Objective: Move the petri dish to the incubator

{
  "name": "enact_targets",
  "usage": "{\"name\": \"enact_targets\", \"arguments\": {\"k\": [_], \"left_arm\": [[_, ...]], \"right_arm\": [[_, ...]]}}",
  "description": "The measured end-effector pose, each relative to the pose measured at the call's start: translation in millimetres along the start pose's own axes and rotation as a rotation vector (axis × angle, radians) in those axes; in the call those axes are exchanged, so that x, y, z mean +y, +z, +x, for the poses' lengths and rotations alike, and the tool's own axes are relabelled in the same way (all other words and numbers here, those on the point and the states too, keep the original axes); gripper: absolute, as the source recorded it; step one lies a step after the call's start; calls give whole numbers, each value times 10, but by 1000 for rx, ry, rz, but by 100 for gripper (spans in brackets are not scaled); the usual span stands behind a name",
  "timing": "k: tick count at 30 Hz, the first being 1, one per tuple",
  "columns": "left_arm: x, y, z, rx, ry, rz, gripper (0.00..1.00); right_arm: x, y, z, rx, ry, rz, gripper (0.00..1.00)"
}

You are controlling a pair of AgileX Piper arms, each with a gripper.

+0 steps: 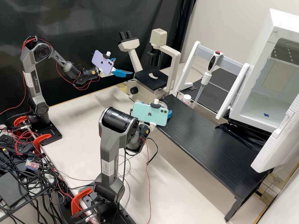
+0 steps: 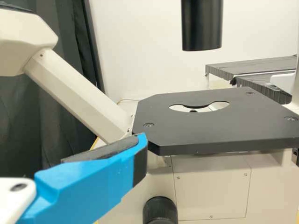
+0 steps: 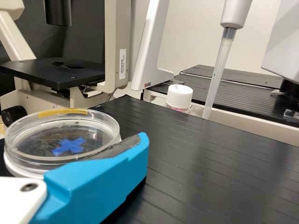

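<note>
From where I stand, the big pale table [image 1: 78,121] has both robot arms bolted on it; the black table [image 1: 208,137] stands over it like a bridge, and its far end goes close to the white incubator [image 1: 263,102], which I guess makes the trip shorter; the incubator's door [image 1: 277,140] is wide open, most likely so the dish can go straight in; the microscope [image 1: 151,79] stands by the near end, and the left gripper [image 1: 124,67] hangs beside it with nothing in it, its jaws apart, perhaps out of the way because one arm can do this job; the right gripper [image 1: 156,107] is at the near corner of the black table, and its jaws are at the petri dish [image 3: 63,135]; I cannot tell if they touch its rim; the dish lies flat, with something white [image 3: 18,168] under it, so a level lift should come next, as a tilt could slide the lid; a blue cross [image 3: 68,146] shows through the dish, and a small blue mark [image 1: 266,115] on the incubator floor may show where it should go.
</note>
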Motion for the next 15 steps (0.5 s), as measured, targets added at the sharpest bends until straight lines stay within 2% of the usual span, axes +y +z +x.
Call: {"name": "enact_targets", "arguments": {"k": [15], "left_arm": [[0, 0, 0, 0, 0, 0, 100]], "right_arm": [[28, 9, 30, -3, -7, -1, 0]]}}
